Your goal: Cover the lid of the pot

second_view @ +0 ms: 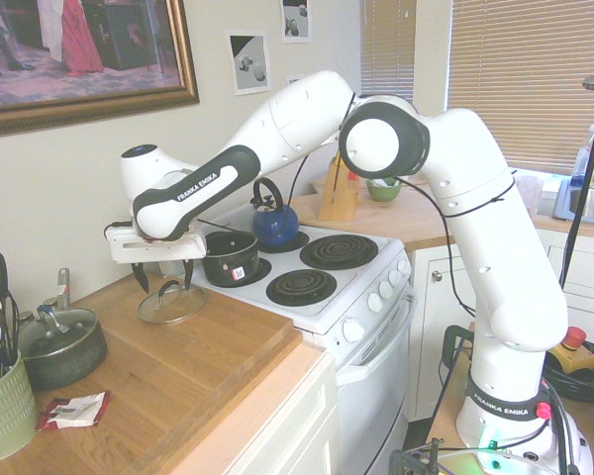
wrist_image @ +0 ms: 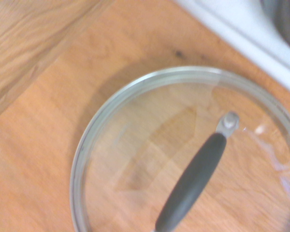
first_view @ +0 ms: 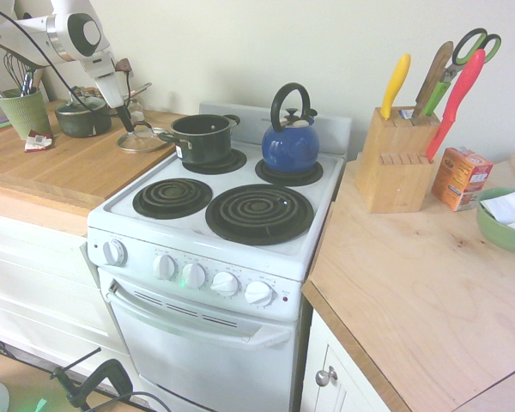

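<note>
The lid is clear glass with a metal rim and lies flat on the wooden counter just left of the stove. In the wrist view the lid fills most of the picture, with its dark handle across the middle. The pot is small and black and stands uncovered on the stove's back left burner, right beside the lid. My gripper hangs open directly over the lid, one finger on either side of the handle and nothing held.
A blue kettle stands on the back right burner. A grey-green pot and a green utensil cup stand further left on the counter. A knife block, an orange box and a green bowl are right of the stove.
</note>
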Tool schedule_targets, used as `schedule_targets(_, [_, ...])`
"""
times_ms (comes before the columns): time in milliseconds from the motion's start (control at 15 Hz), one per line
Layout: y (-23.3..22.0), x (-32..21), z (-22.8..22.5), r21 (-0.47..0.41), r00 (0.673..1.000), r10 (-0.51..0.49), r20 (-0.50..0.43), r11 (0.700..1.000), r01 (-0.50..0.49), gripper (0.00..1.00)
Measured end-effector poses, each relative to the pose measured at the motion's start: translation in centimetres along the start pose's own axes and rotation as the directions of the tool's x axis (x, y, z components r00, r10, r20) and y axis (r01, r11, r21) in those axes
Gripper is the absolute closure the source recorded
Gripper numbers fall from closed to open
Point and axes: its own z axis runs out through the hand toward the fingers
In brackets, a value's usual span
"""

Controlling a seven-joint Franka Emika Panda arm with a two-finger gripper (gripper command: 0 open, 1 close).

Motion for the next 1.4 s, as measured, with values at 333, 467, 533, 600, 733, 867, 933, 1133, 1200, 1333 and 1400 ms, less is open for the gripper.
schedule_targets(333, [-1.7,0.8,2.0,-0.011,0.998,0.061,-0.009,0.998,-0.061,0.00])
schedule_targets(467, [-2.3,1.4,2.4,-0.011,0.997,0.078,-0.008,0.997,-0.078,0.00])
schedule_targets(533, [-2.6,1.8,2.5,-0.011,0.996,0.086,-0.006,0.996,-0.086,1.00])
schedule_targets(600, [-2.8,2.1,2.5,-0.011,0.996,0.094,-0.005,0.996,-0.094,1.00])
schedule_targets(733, [-2.9,2.6,2.6,-0.015,0.995,0.104,-0.002,0.995,-0.104,1.00])
schedule_targets(867, [-2.9,2.7,2.8,-0.019,0.994,0.107,0.000,0.994,-0.107,1.00])
schedule_targets(933, [-2.9,2.7,2.9,-0.021,0.994,0.107,0.003,0.994,-0.107,1.00])
schedule_targets(1133, [-2.9,2.7,2.9,-0.024,0.994,0.109,0.009,0.994,-0.109,1.00])
schedule_targets(1200, [-2.9,2.7,2.9,-0.025,0.994,0.109,0.009,0.994,-0.109,1.00])
schedule_targets(1333, [-2.9,2.6,3.0,-0.026,0.994,0.109,0.009,0.994,-0.109,1.00])
schedule_targets(1400, [-2.8,2.6,3.1,-0.027,0.994,0.109,0.009,0.994,-0.108,1.00])
